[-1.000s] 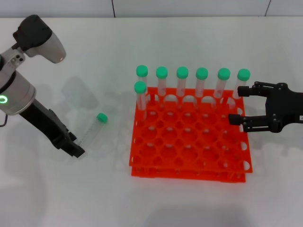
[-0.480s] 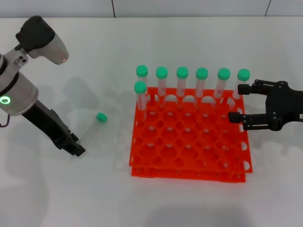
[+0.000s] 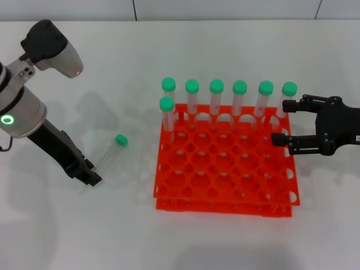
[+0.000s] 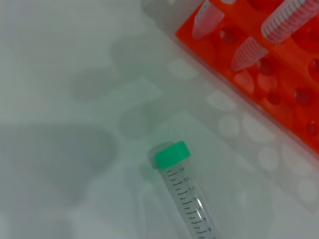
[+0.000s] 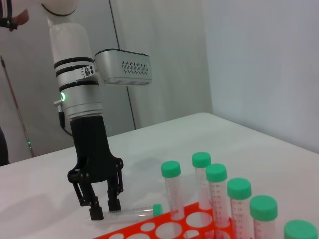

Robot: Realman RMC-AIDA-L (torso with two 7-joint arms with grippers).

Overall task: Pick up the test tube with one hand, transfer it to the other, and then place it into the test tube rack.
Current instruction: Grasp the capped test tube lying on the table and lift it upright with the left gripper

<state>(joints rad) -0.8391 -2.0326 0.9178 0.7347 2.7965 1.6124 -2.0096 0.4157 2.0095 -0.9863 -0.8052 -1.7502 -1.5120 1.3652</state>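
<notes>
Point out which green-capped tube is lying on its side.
The test tube on the table left of the test tube rack, at the left gripper. The seven other tubes stand upright in the rack.

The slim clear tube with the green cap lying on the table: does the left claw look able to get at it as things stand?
Probably yes. The left claw is open right at the base end of the slim clear green-capped tube, which lies alone on the white table, apart from the orange-red plastic rack. Nothing blocks it.

Orange-red rack [image 3: 225, 169]; green-capped clear tube [image 3: 110, 152].
</notes>
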